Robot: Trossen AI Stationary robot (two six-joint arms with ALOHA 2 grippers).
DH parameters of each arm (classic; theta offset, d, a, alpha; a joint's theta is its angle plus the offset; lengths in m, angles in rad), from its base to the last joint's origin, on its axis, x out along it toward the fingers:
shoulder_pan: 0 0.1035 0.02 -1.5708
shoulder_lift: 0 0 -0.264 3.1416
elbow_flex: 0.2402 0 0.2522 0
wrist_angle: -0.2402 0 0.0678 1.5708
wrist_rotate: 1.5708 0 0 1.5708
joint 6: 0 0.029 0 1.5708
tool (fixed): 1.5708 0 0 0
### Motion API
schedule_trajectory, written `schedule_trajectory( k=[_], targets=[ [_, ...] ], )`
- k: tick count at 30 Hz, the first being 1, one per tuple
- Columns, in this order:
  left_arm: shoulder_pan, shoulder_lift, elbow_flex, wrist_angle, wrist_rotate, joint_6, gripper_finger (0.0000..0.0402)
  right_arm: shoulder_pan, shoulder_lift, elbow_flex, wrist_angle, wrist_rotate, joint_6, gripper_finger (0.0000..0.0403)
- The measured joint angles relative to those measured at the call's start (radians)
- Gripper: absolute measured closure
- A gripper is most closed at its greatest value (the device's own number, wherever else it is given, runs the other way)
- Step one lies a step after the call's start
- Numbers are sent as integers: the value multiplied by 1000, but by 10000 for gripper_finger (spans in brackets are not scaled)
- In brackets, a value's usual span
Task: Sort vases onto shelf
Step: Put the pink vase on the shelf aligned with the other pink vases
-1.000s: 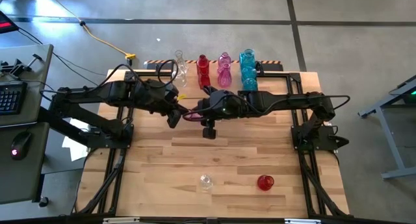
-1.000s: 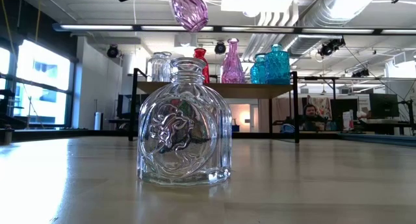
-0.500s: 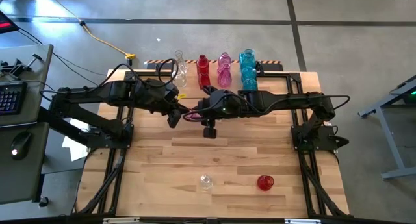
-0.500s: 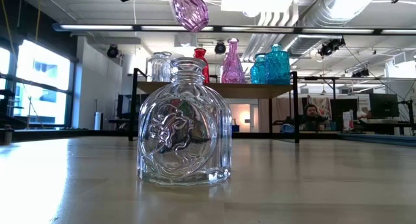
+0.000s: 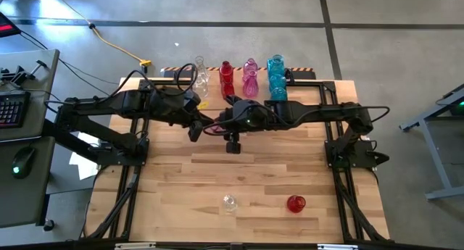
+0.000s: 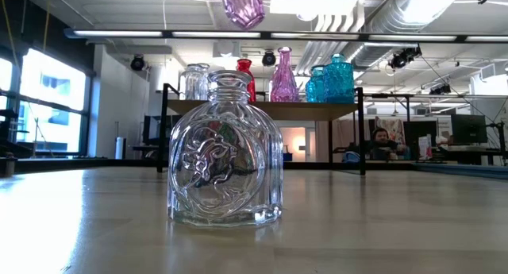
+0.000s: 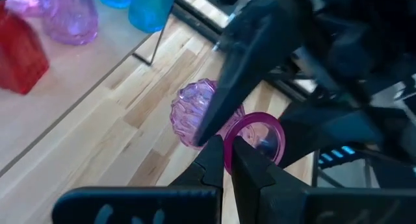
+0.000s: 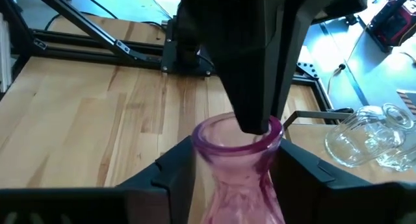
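A pink vase hangs high over the middle of the table, between my two grippers; in the low view its body shows at the top. My left gripper is shut on its mouth. My right gripper stands with one finger on either side of the neck. The shelf at the far edge bears clear, red, pink and blue vases, all standing on their bases. My left gripper pinches the rim of the pink vase's mouth, with one finger inside the mouth and one outside. The fingers come slanting down from the table's left. The vase hangs clear of the table, body down. My right gripper's fingers flank the neck; whether they touch it I cannot tell.
A clear vase and a red vase stand near the table's front edge. The wooden tabletop lies bare between them and the arms. Black frame rails run along both sides.
The pink vase's body has swung a little up and toward the table's right, and it hangs less tilted than before. Both arms have kept their places.
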Motion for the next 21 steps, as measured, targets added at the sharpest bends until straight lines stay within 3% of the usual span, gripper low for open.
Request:
schedule_trajectory(
  k=[5,12,21],
  targets=[
    [0,0,0,47,28,13,401,0,0,0,-1,36,0,233],
    [1,0,0,39,28,13,401,0,0,0,-6,45,-1,274],
    [1,0,0,29,25,13,396,1,0,0,-2,45,43,297]
  ],
)
